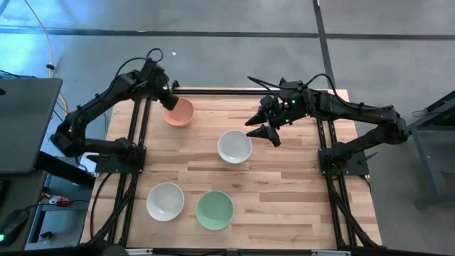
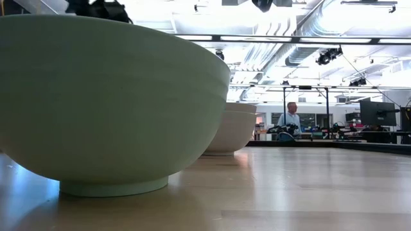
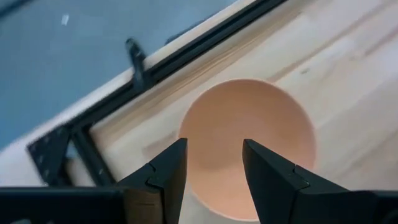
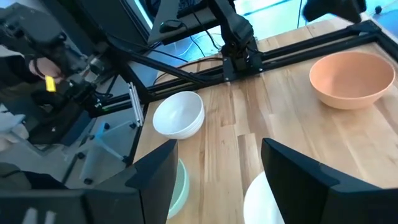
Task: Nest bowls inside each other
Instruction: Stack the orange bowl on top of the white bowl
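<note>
Left pincer (image 3: 214,167), fingers partly open and empty, hovers above the salmon-orange bowl (image 1: 178,112) at the bench's (image 1: 284,192) far edge. Right pincer (image 1: 264,131), also partly open, hangs beside the central white bowl (image 1: 234,146). Bowls appear rigid, smooth, probably slippery; grip across the rim wall.

Smooth matt bowls (image 1: 234,146) on a light wooden table (image 1: 298,192).

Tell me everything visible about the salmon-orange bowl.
The salmon-orange bowl is small, round and smooth, matte like ceramic or plastic, and empty. It sits upright on the wooden table near the far edge, apart from the other bowls. The left gripper hovers over its rim, jaws open, not visibly touching it.
</note>
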